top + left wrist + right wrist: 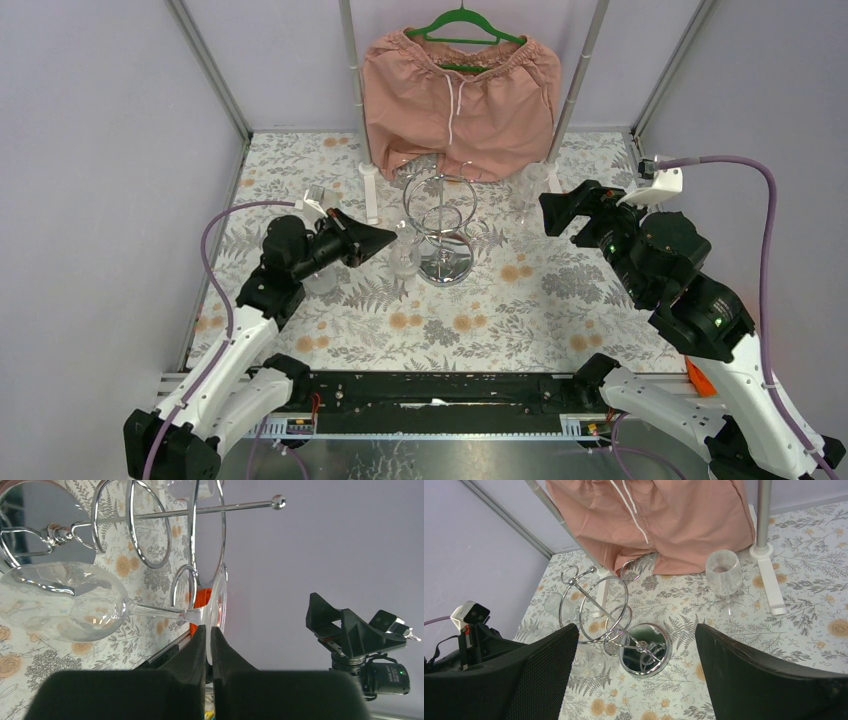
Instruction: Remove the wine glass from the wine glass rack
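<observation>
The left gripper [209, 631] is clamped on the foot of the inverted wine glass [70, 602]. The glass stem lies at an upper ring of the rack [440, 225]. The right gripper [636, 632] is spread wide, apart from the rack. A second glass [724, 575] stands near the hanging shorts [458, 100].

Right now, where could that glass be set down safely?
Bare: the tablecloth's near strip, between the wine glass rack and the black rail. Crowded: beside the rack, where the left gripper holds the wine glass, and the back, with another glass and the hanging shorts.
</observation>
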